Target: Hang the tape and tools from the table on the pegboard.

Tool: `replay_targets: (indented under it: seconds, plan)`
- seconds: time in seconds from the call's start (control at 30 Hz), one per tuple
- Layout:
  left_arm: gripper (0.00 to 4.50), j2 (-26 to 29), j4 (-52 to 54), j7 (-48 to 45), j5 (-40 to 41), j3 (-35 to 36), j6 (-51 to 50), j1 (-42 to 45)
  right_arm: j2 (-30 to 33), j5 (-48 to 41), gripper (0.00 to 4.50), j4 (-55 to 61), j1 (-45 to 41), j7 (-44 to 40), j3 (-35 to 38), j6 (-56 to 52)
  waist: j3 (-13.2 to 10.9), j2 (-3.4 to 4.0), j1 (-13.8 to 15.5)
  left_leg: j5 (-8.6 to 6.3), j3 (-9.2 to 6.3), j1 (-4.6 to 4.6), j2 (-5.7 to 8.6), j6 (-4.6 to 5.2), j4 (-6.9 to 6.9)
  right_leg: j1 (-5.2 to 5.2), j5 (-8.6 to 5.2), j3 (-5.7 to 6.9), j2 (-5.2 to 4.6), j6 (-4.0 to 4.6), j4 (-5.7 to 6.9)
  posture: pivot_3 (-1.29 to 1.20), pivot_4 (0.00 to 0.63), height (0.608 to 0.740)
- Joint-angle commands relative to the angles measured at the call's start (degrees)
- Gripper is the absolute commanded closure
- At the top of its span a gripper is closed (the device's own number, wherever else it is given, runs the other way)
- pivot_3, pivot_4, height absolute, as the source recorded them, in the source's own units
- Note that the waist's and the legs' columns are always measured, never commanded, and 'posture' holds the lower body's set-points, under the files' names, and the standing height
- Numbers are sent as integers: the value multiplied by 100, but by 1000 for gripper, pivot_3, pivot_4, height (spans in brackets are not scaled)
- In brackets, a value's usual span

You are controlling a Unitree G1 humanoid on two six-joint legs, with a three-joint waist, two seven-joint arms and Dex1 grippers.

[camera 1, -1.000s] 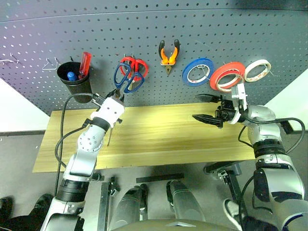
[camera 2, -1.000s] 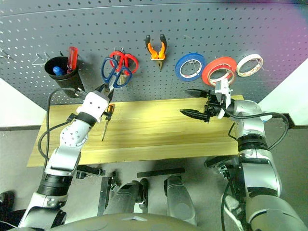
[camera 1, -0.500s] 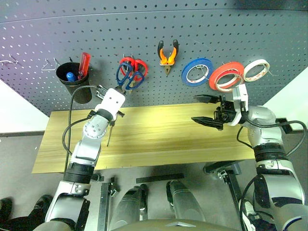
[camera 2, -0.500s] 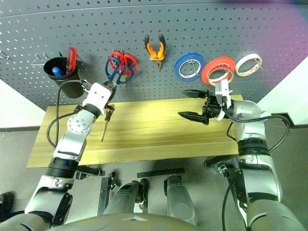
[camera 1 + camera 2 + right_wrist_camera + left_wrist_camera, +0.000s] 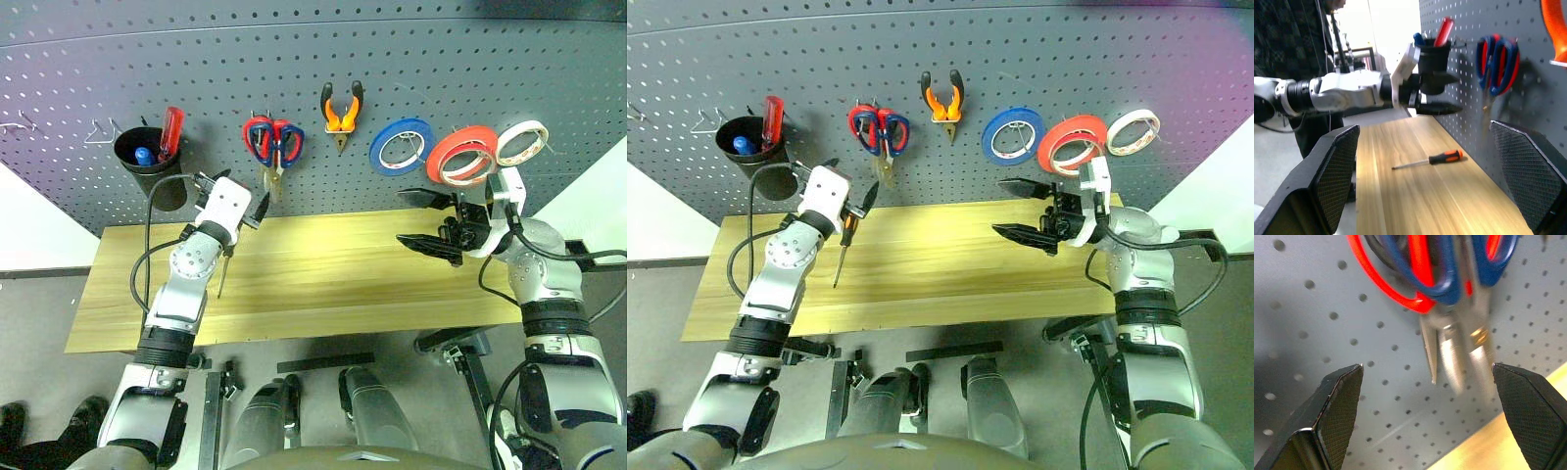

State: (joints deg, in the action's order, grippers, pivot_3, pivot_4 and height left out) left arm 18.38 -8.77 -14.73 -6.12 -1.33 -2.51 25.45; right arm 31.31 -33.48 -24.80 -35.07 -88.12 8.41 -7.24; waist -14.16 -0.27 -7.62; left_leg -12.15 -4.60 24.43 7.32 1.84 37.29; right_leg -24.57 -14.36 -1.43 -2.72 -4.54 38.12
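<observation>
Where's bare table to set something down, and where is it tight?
The table is bare from the screwdriver across to the right gripper, and also left of the left gripper. It is crowded along the pegboard, where scissors, pliers and tape rolls hang.

We list: black cup (image 5: 152,162) on the wall panel, holding a red screwdriver (image 5: 172,130) and a blue-topped item (image 5: 144,155); blue roll (image 5: 402,145); white roll (image 5: 523,143); red-handled scissors (image 5: 261,138); a person (image 5: 1312,19) beyond.
</observation>
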Motion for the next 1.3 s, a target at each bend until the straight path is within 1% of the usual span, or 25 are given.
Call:
replay_targets:
  seconds: [0.03, 0.13, 0.2, 0.27, 0.4, 0.43, 0.57, 0.7, 0.93, 1.1, 1.3]
  plan:
    - [56, 58, 669, -152, 69, -24, -210, -392, -28, -314, 0, 325, 11, 3, 205, -184, 0, 0, -3, 0, 0, 0, 0, 0, 0, 0, 0, 0, 0, 0, 0, -266, 193, 740]
    - [56, 110, 1321, -299, 178, 46, -455, -1042, -46, -560, 0, 566, 75, 1, 281, -451, 0, 1, -3, 0, 0, 0, -1, 0, -3, -1, 0, -1, 0, 0, 0, -254, 201, 740]
    - [56, 133, 1650, -272, 151, 119, -615, -1373, -58, -592, 0, 654, 126, 14, 278, -519, 0, 1, 9, -1, 0, 0, -2, 0, -5, -1, 0, -3, 0, 1, -1, -248, 206, 740]
    - [56, 97, 1944, -255, 274, 246, -981, -1755, -112, -576, 0, 698, 192, 13, 229, -533, 0, 1, 29, -3, 0, -1, -4, -4, -5, -1, 0, -3, 0, 2, -1, -239, 215, 740]
    - [56, -86, 2127, -72, 603, 632, -1755, -2148, -171, -624, 0, 866, 253, 51, 185, -648, 0, 2, 59, -9, 0, -3, -6, -12, -4, 2, 2, -2, 0, 5, -1, -223, 233, 740]
    - [56, -82, 2071, 26, 564, 695, -1884, -2172, -189, -611, 0, 901, 262, 57, 156, -656, -1, 1, 60, -9, 1, -3, -6, -12, -4, 2, 2, -2, -1, 5, -1, -220, 237, 740]
    - [56, -195, 1983, 235, 708, 885, -2413, -1979, -208, -579, 0, 1030, 322, 53, 65, -733, -3, -1, 79, -9, 0, -3, -7, -12, -4, 1, 2, -2, -1, 6, -2, -205, 258, 740]
    - [56, -189, 1878, 348, 721, 899, -2621, -1657, -190, -584, 0, 1175, 381, 94, 13, -821, -8, -7, 98, -9, 1, -3, -7, -12, -5, 2, 2, -2, -2, 6, -4, -199, 274, 740]
    - [56, 83, 1068, 421, 827, 1219, -2604, -1022, -146, -585, 0, 1513, 565, 184, -33, -947, -29, -20, 138, -10, 3, -3, -13, -12, -13, -2, 1, -2, -2, 9, -6, -207, 301, 740]
    - [56, 220, 602, 326, 882, 1271, -2498, -813, -45, -622, 0, 1697, 697, 266, 10, -1078, -62, -23, 194, -14, 9, -1, -15, -5, -15, -3, 1, -3, -6, 8, -17, -219, 316, 740]
    - [56, 310, 456, 248, 963, 1252, -2465, -753, 60, -777, 0, 2271, 1067, 478, 89, -1305, -177, -44, 213, -16, 10, 5, -17, -2, -18, -4, 0, -3, -10, 9, -23, -231, 344, 740]
